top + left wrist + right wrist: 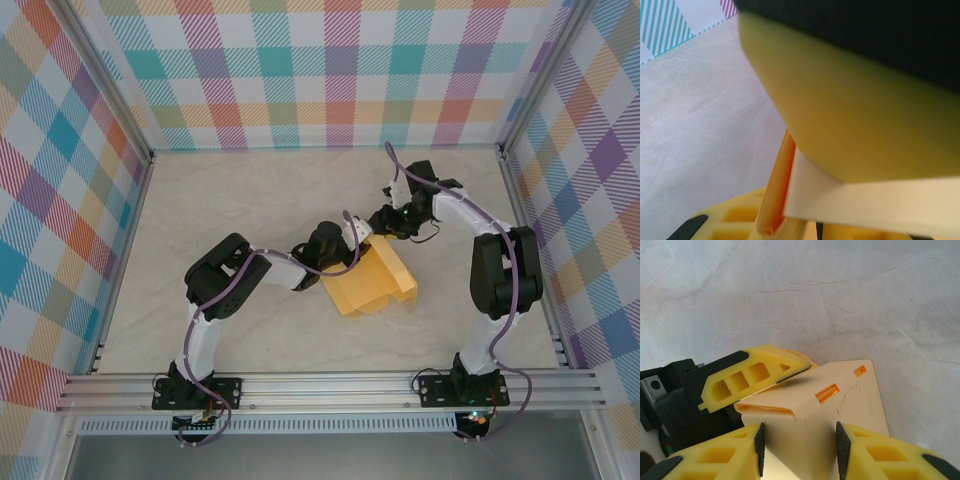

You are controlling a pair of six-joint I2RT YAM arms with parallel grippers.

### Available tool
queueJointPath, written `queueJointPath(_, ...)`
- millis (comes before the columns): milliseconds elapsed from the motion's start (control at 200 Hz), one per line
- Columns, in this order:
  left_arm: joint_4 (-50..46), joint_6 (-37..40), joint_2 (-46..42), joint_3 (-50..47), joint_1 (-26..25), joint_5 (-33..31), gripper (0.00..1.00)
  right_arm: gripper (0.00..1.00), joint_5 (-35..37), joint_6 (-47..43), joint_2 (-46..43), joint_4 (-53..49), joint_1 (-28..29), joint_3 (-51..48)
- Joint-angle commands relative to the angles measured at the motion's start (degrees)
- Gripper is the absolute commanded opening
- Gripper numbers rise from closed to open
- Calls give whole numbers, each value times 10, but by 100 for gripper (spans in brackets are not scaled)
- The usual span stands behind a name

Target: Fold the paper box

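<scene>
paper box [372, 285] sits part-folded mid-table [250, 200], between the two arms; both grippers meet at its far edge. right gripper [800, 440]: jaws apart, straddling a pale card panel that runs on past one pad [840, 450]. left gripper [362, 236]: one finger [747, 377] lies across the folded edge; an orange flap [775, 200] stands between its fingers in the wrist view, too blurred to tell whether it's clamped.
</scene>
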Motion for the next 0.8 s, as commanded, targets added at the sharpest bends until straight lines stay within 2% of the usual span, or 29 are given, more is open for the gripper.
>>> queueJointPath(0, 99, -45, 3, -21, 13, 30, 25, 41, -11, -3, 13, -23, 8, -20)
queueJointPath(70, 162, -73, 7, -45, 13, 45, 23, 40, -23, -3, 13, -20, 8, -22)
queueJointPath(110, 164, -88, 2, -52, 12, 49, 21, 40, -24, -5, 14, -21, 8, -22)
queueJointPath(145, 150, -89, -6, -56, 9, 50, 21, 40, -25, -6, 14, -21, 8, -22)
queueJointPath(220, 98, -99, -32, -62, -4, 12, 21, 40, -24, -8, 14, -21, 9, -26)
queueJointPath(280, 91, -98, -47, -76, -8, 12, 23, 40, -24, -8, 14, -22, 9, -27)
queueJointPath(370, 16, -145, -71, -75, -8, -20, 24, 40, -24, -9, 15, -21, 9, -30)
queueJointPath(440, -24, -162, -74, -72, -11, -16, 24, 40, -26, -8, 14, -20, 11, -31)
queueJointPath(565, 85, -163, -48, -125, -27, -54, 25, 40, -29, -10, 14, -19, 18, -34)
queueJointPath(795, 242, -160, 28, -166, -34, -111, 28, 39, -28, -16, 14, -21, 28, -41)
